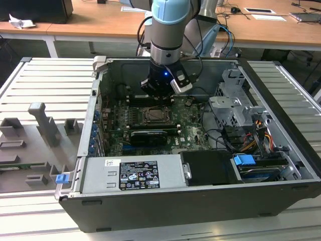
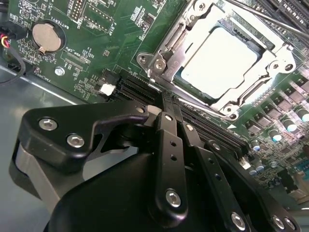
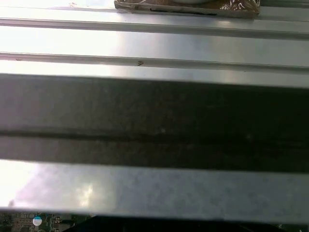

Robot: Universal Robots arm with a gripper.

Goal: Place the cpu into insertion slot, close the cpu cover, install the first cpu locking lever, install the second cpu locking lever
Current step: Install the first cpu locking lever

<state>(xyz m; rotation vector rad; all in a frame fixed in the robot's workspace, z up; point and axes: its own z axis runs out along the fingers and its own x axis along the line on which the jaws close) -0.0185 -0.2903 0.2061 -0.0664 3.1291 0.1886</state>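
**CPU seated, cover down, gripper above the far edge of the socket**

You have the small flat square silver-grey cpu (image 2: 219, 60) lying flat, face up, in the square dark insertion slot (image 1: 152, 116) at the middle of the green circuit board (image 2: 101, 43). Being square, it has no long axis; in the second wrist view its edges run parallel to the socket rim. The thin silver metal cpu cover (image 2: 169, 58) lies down around it, framing the chip through its cut-out.

In the exterior view the black gripper (image 1: 159, 91) hangs from the pale blue arm (image 1: 169, 25) inside the open grey computer case (image 1: 165, 206), just beyond the socket's far edge. In the second wrist view its black fingers (image 2: 166, 145) stand side by side with almost no gap, carrying nothing, their tips over the long black memory slots (image 2: 140, 89) beside the socket.
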